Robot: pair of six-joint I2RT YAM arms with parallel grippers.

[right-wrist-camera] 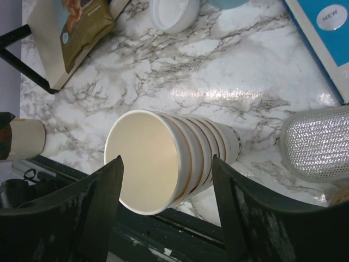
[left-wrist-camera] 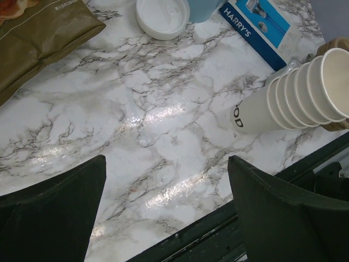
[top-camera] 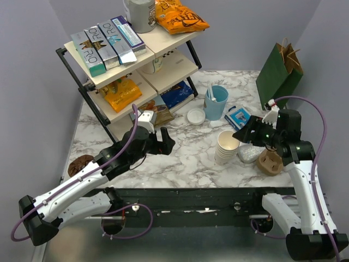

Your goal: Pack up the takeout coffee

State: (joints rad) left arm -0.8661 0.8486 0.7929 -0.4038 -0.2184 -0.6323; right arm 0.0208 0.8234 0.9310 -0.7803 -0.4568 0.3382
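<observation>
The takeout coffee's cups are in view in all three views. A stack of lidless cream cups [top-camera: 226,146] stands near the table's front edge, also seen in the left wrist view [left-wrist-camera: 294,93]. My right gripper [top-camera: 241,134] hovers at the stack's upper right. In the right wrist view it is open [right-wrist-camera: 166,158], with a finger on each side of the top cup's rim [right-wrist-camera: 147,164] and a gap showing. My left gripper [top-camera: 163,139] is open and empty [left-wrist-camera: 166,158] over bare marble left of the stack. A loose round white lid [top-camera: 196,116] lies further back.
A green paper bag [top-camera: 279,73] stands at the back right. A light blue cup with white sticks [top-camera: 216,101] and a blue Harry's box [top-camera: 237,116] are behind the stack. A brown cup carrier [top-camera: 270,162] and a silvery pouch [top-camera: 250,153] lie right of it. A shelf rack [top-camera: 82,82] fills the back left.
</observation>
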